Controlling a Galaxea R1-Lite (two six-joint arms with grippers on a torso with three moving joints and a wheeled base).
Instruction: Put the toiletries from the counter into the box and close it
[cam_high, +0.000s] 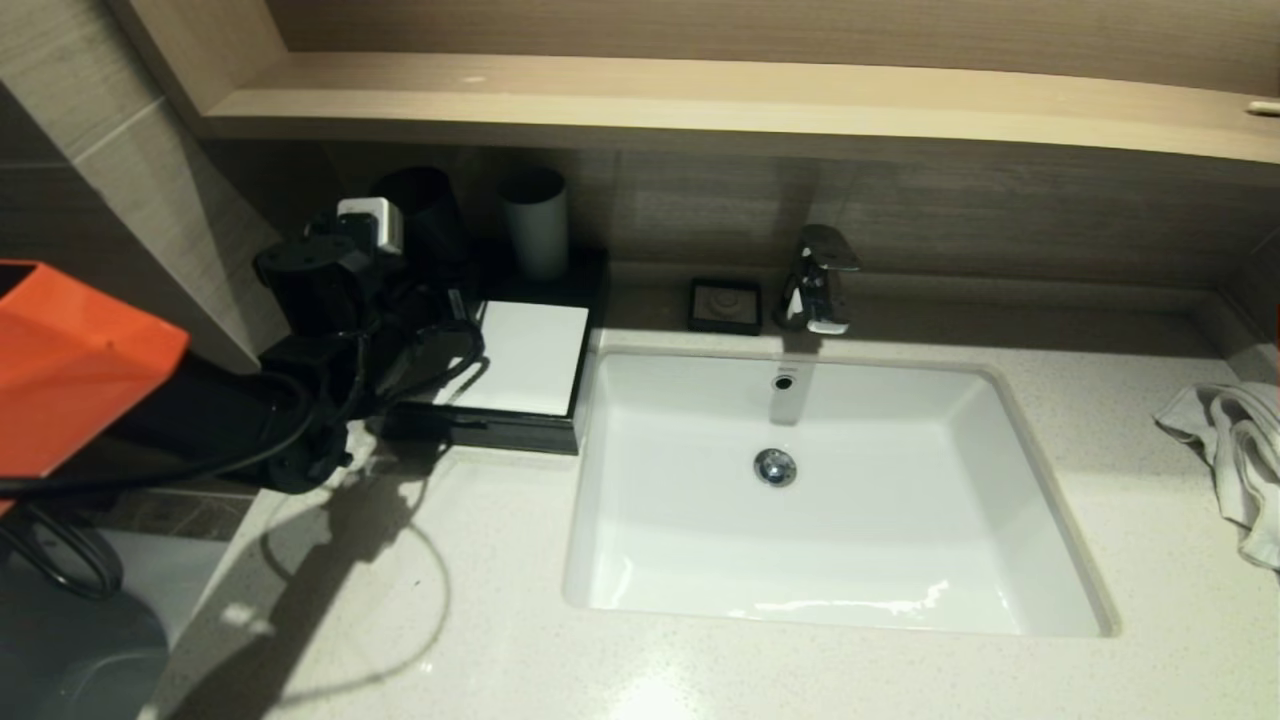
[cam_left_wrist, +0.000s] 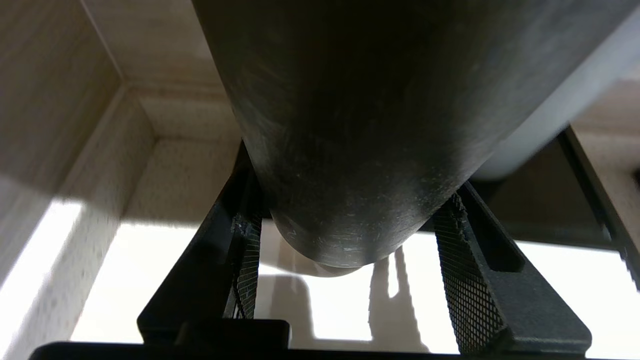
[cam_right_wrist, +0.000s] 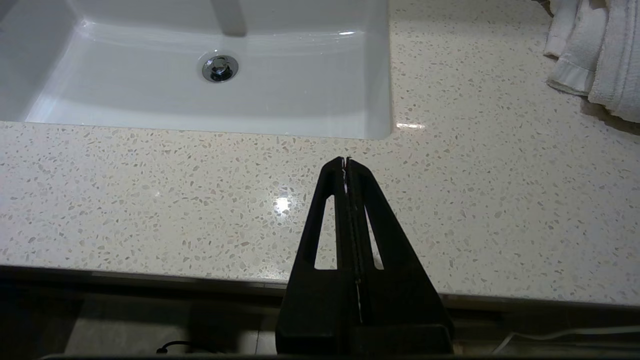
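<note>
The box (cam_high: 530, 360) sits on the speckled surface (cam_high: 500, 620) at the far left, just left of the white sink (cam_high: 830, 500). It is low, flat and black, and it lies flat with its plain white top panel facing up. Its dark front (cam_high: 500, 432) faces the near side and looks flush with the body. Which way its long axis runs cannot be told, because the left arm hides its left part. No writing can be read on it. The left claw (cam_high: 415, 235) is over the far left end of the box, clenched around a dark cup (cam_high: 420, 205); in the left wrist view its mesh-lined fingers (cam_left_wrist: 465, 280) press both sides of the cup above the white panel. A pale cup (cam_high: 535, 225) stands just right of it. A small white scrap (cam_high: 355, 445) lies at the box's near left corner, too hidden to identify. The right claw (cam_right_wrist: 346, 160) is pressed closed on nothing over the near edge of the surface. A white towel (cam_high: 1230, 450) lies at the far right.
</note>
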